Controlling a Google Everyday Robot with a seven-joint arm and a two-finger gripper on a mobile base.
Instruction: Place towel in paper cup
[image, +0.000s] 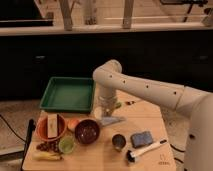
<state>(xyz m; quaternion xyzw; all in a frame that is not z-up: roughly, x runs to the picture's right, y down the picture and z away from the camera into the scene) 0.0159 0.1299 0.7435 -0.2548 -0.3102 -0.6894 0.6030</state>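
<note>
The hand (106, 106) hangs high over the bench (150, 117), well above the towel (111, 120) that lies beside the paper cup (97, 112), but I cannot tell if it is gripping yet.

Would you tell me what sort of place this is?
Probably an indoor test area or office kitchen: a wooden table holding a green tray and a dark red bowl, with a long dark counter behind. The tool hangs well above the towel.
</note>
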